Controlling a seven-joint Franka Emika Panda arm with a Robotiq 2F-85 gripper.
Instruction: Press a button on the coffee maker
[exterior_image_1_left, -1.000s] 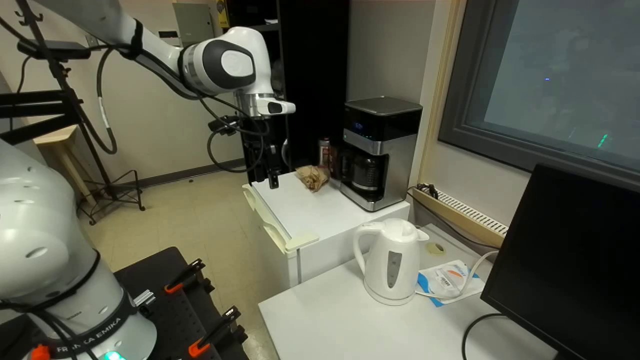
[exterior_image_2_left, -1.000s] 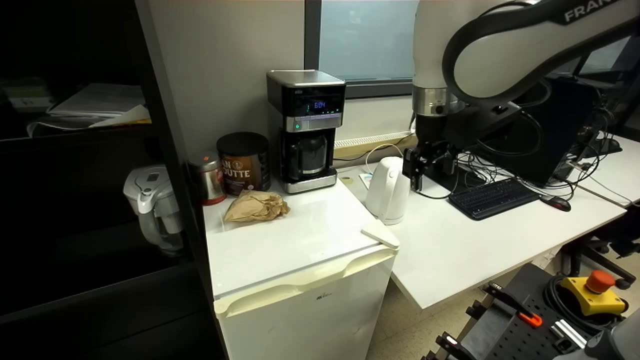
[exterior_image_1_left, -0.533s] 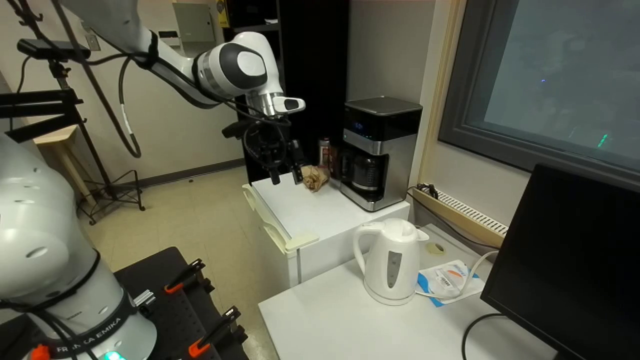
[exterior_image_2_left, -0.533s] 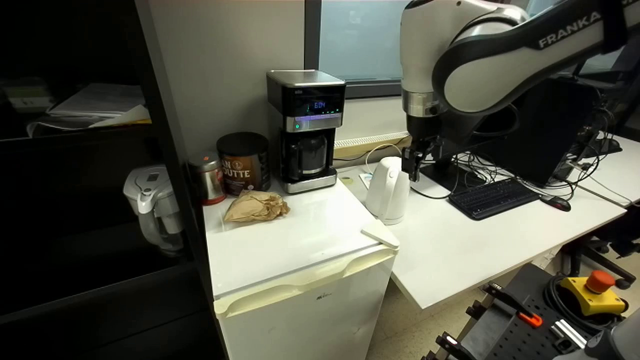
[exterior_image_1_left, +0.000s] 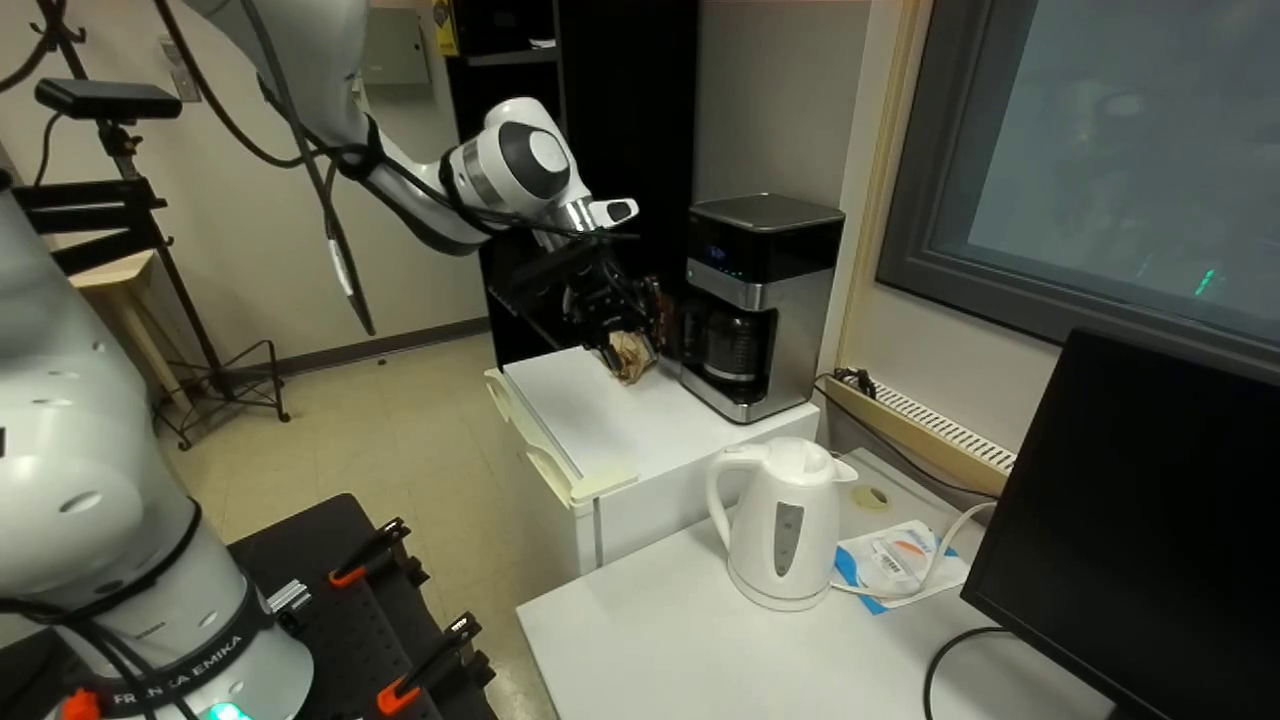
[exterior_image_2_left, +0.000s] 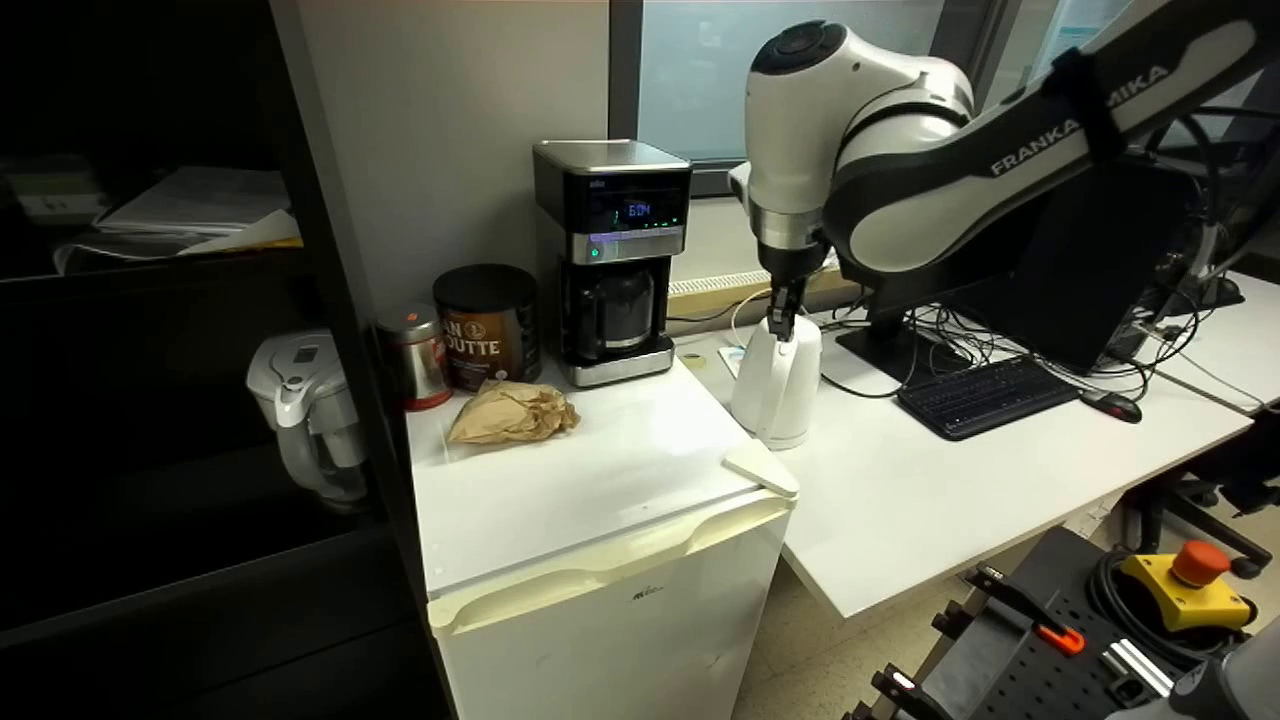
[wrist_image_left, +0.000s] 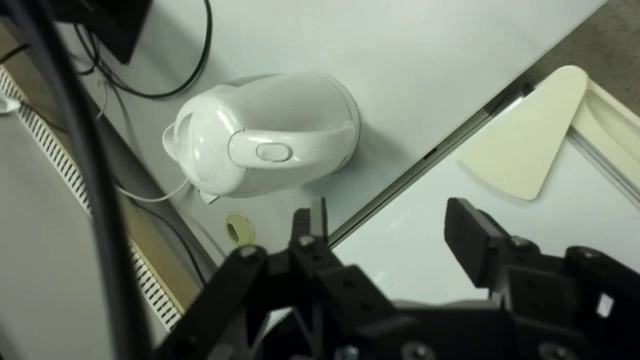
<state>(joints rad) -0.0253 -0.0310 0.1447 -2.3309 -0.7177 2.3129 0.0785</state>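
Reaching the coffee maker (exterior_image_2_left: 615, 245) calls for moving over the fridge, then closing the fingers (wrist_image_left: 467, 240) (spread, holding nothing) before pressing.

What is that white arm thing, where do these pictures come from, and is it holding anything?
That's a robot's arm, a machine with bending joints. At its end is a black gripper for pinching. Its fingers are wide apart with nothing between them, so it holds nothing. Two pictures look on from different spots nearby; the third is taken from the arm itself. On the fridge are the coffee maker, a tin and a bag. On the desk are the kettle and a keyboard. Its job is at the coffee maker, but it isn't touching that.
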